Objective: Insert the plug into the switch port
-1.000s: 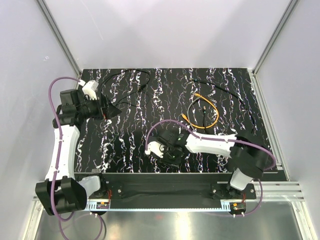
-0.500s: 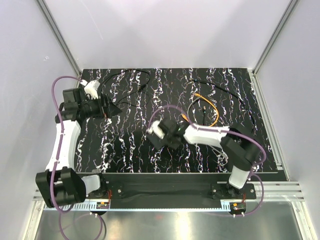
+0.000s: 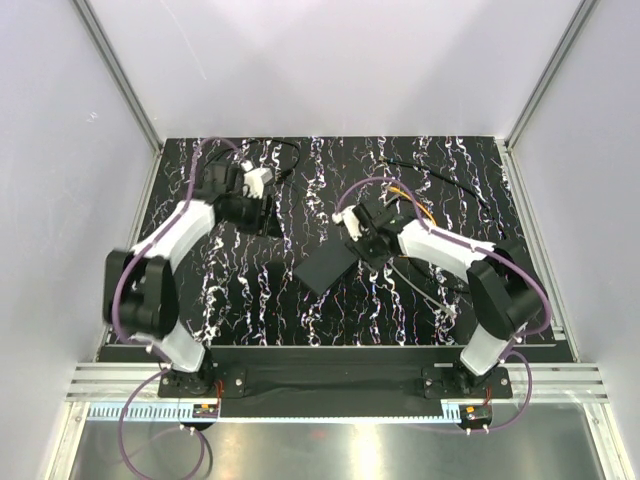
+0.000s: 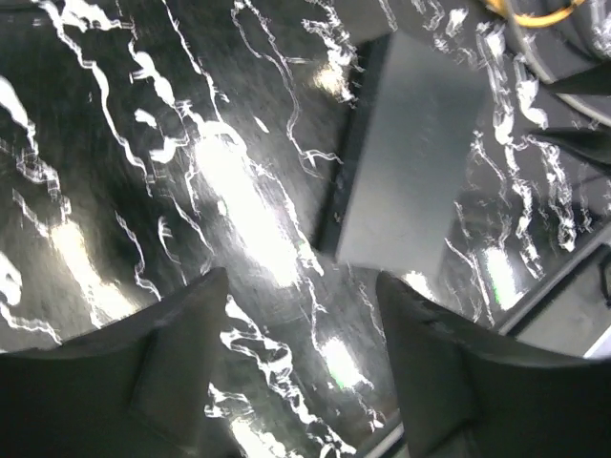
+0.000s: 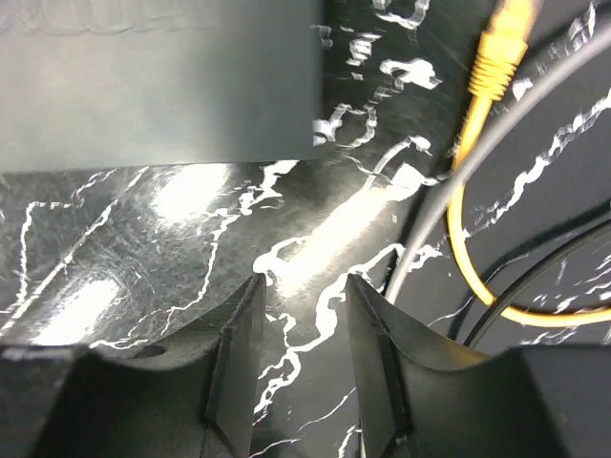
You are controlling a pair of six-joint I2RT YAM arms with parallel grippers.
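Plainly, both claws stand spread with nothing between their fingers. Ahead of the left claw and off to its right lies the flat black box, apart from both fingertips. Its thin dark edge faces the claw, and no port can be made out along it. Bare table fills the room ahead and left of that claw.

Ahead of the right claw and to its left, the same box shows its near edge and one corner, close beyond the fingertips but not touching. Ahead and to the right lies the yellow plug on its yellow cord. A grey cable crosses just beside the right finger, so that side is crowded.

From above, the box sits between the left claw and the right claw, nearer the right one. The table is glossy black with white streaks, bright with glare, and closed in by pale walls.
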